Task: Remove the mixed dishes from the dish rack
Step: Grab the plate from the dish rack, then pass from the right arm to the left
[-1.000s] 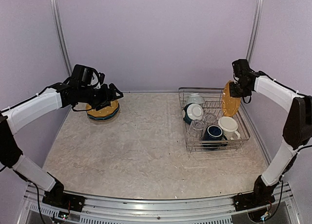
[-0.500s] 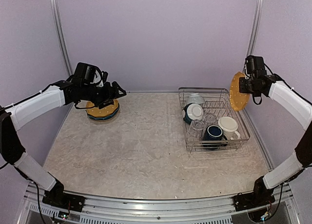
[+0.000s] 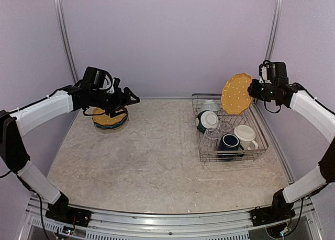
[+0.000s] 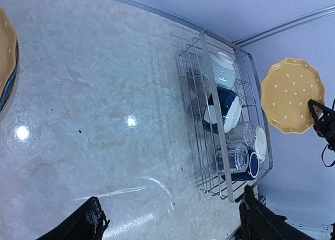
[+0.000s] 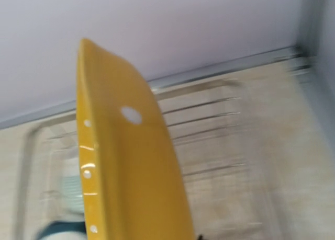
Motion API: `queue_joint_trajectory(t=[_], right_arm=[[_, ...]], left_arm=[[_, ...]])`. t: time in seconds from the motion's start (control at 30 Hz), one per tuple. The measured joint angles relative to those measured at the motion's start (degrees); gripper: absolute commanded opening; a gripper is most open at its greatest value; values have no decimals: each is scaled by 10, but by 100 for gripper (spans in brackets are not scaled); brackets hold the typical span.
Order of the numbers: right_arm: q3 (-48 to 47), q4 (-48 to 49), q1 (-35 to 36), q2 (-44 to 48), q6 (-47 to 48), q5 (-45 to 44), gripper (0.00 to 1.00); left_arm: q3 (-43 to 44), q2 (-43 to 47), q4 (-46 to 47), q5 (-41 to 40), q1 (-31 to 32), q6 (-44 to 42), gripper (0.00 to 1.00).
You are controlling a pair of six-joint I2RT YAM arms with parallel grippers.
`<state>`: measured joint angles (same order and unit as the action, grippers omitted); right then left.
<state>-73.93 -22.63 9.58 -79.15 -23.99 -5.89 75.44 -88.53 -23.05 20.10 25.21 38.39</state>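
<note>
Right pincer [image 3: 255, 89] is clamping the rim of the yellow dotted plate [image 3: 236, 93], holding it in the air over the dish rack's [image 3: 230, 158] far right corner, seemingly to clear the tines. Meanwhile the left pincer [image 3: 129, 97] is hanging wide open and empty above the plate stack [image 3: 110, 121] on the surface's [image 3: 146, 161] far left, probably this plate's destination. In the rack, the teal bowl [image 3: 208, 120] and navy mug [image 3: 229, 141] are waiting.

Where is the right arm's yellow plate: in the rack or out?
Out: the right end effector holds the yellow plate in midair above the dish rack.
</note>
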Motion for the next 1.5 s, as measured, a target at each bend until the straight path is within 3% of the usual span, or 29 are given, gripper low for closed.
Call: queue_joint_trajectory(t=[0.37,0.87,1.03,1.3,1.5], right_arm=[[48,207,17,-55,-142,298,0],[57,351,128,-160,-249,426,0],[57,383,143,-179,-270,446,0],[57,421,153,-190,-296,458,0],[61,442,164,-211,-313,461,0]], left_arm=[[0,-35,85,164,-3,74,90],[18,-122,177,261,34,163,87],[19,-139,185,270,36,177,78],[19,-147,202,278,36,195,52],[21,-155,213,282,37,204,41]])
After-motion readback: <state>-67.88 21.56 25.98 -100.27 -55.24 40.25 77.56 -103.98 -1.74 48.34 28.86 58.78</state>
